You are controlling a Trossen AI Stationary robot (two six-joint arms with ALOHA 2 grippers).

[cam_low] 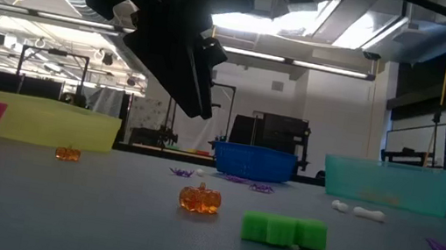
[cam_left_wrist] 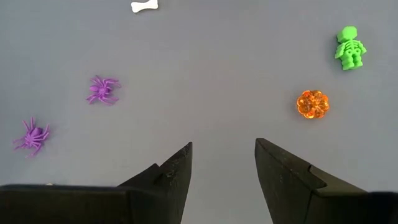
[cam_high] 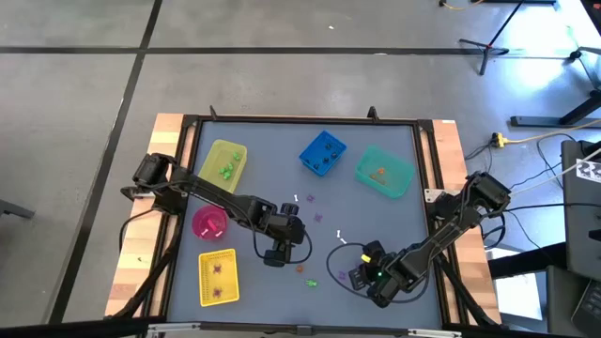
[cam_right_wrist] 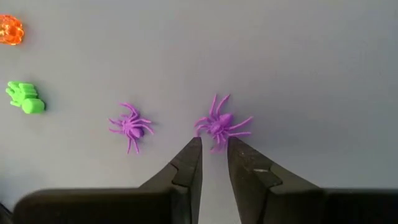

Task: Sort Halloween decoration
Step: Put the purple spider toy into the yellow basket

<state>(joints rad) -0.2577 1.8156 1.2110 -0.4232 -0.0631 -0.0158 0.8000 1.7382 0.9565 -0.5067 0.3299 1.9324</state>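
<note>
1. The left arm reaches from the table's left edge toward the middle, and the left gripper (cam_left_wrist: 222, 163) points down over bare grey tabletop (cam_high: 376, 221). Its two dark fingers stand well apart with nothing between them.
2. The right arm comes in from the right edge, bent low toward the front of the table. The right gripper (cam_right_wrist: 214, 155) has its fingers drawn close together, a narrow gap left between the tips; nothing is gripped.
3. A purple spider (cam_right_wrist: 219, 124) lies just ahead of the right fingertips, its rear legs nearly touching them. A second purple spider (cam_right_wrist: 130, 127) lies near it to one side.
4. Ahead of the left gripper lie an orange pumpkin (cam_left_wrist: 312, 103) and a green skeleton (cam_left_wrist: 349, 47), well apart from the fingers; two more purple spiders and a white bone (cam_left_wrist: 144, 6) sit farther off.
5. The pumpkin is translucent and ribbed; the skeleton is opaque and blocky; the spiders are thin-legged, matte plastic.
</note>
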